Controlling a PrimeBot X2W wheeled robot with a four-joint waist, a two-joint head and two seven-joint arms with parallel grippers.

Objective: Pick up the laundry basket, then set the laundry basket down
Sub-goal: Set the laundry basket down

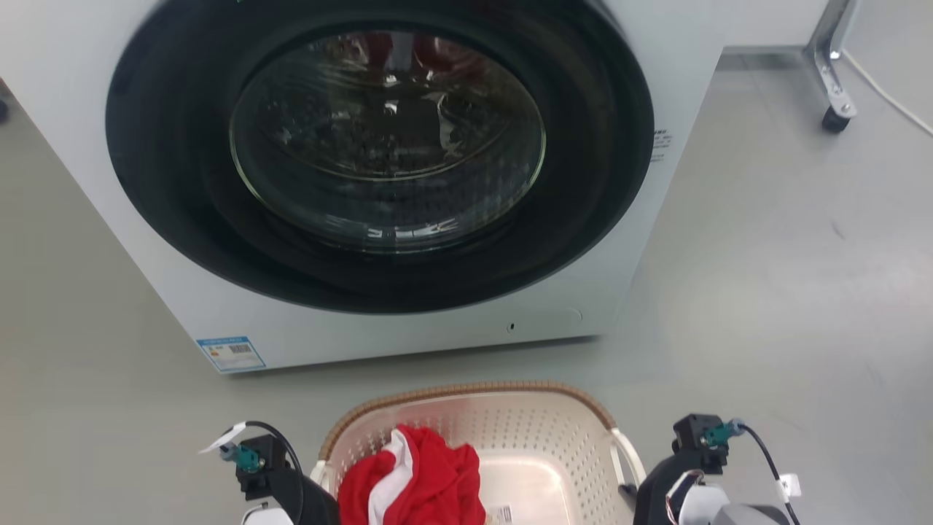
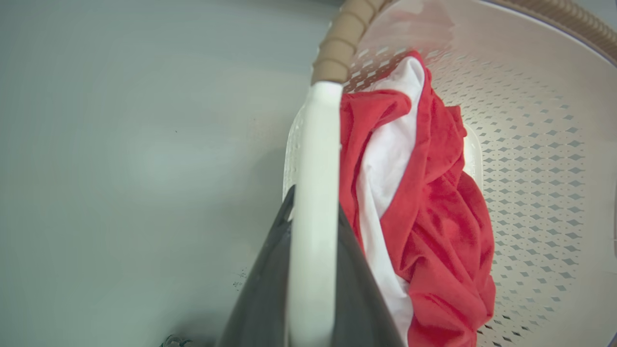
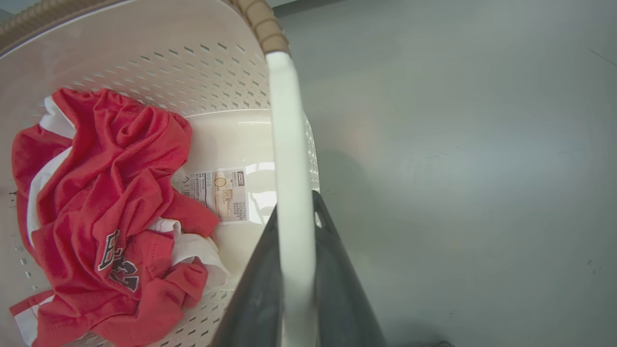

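Observation:
The laundry basket (image 1: 474,389) is cream-white with perforated walls and a brown woven-look rim, low in the head view in front of the washer. A crumpled red and white garment (image 1: 430,481) lies inside it, beside a small label (image 3: 219,193) on the base. My left gripper (image 1: 310,499) is at the basket's left side. In the left wrist view its dark fingers (image 2: 260,289) are shut on the white left handle (image 2: 315,159). My right gripper (image 1: 649,488) is at the right side, its fingers (image 3: 337,279) shut on the white right handle (image 3: 287,140). Whether the basket touches the floor cannot be told.
A white front-loading washing machine (image 1: 656,240) stands close ahead, its round dark door (image 1: 379,168) closed. Grey floor (image 1: 787,292) spreads to the right and left. A metal leg on a caster (image 1: 834,109) and a thin cable stand at the far right.

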